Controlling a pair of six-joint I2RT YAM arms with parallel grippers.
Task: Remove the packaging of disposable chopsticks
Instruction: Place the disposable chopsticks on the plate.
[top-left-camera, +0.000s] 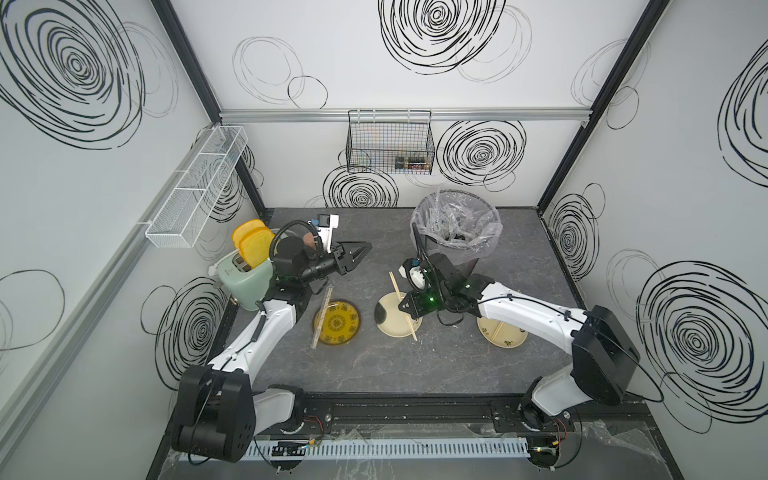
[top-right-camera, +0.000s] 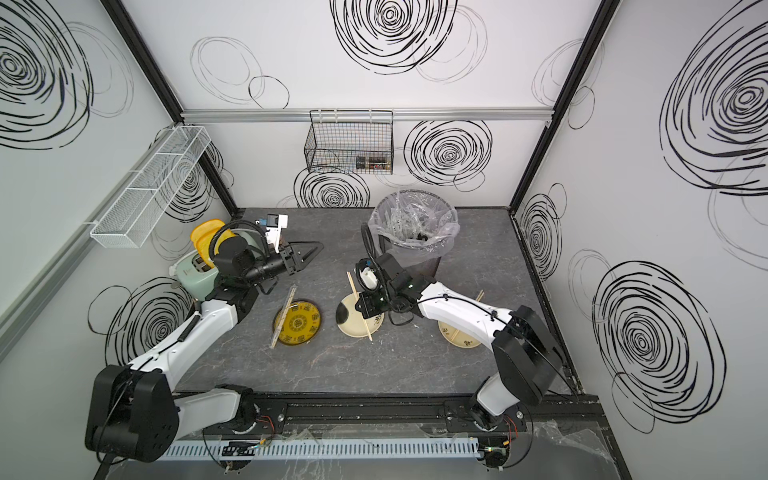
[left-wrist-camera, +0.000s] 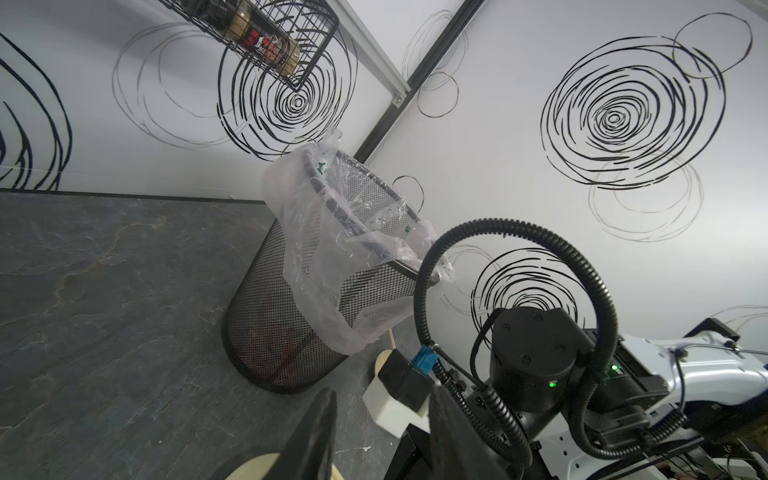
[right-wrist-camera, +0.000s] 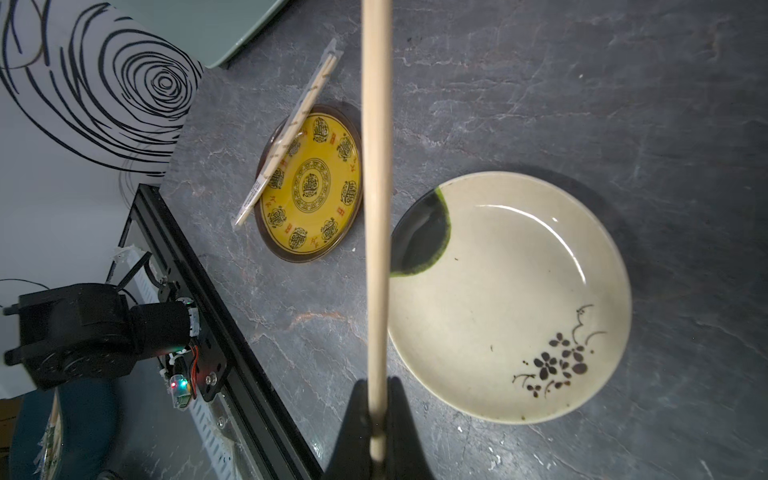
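On the left rim of the yellow plate (top-left-camera: 347, 328) chopsticks (right-wrist-camera: 296, 126) lie in their sleeve (top-left-camera: 321, 318), long axis front to back, nearest the left gripper (top-left-camera: 360, 252), whose empty jaws stand apart beyond them, while the right gripper (right-wrist-camera: 377, 415) clamps a bare pair (right-wrist-camera: 376, 187) over the cream plate (right-wrist-camera: 519, 270).

Right arm (top-left-camera: 519, 309) seemingly covers part of the chopsticks (top-left-camera: 496, 331).
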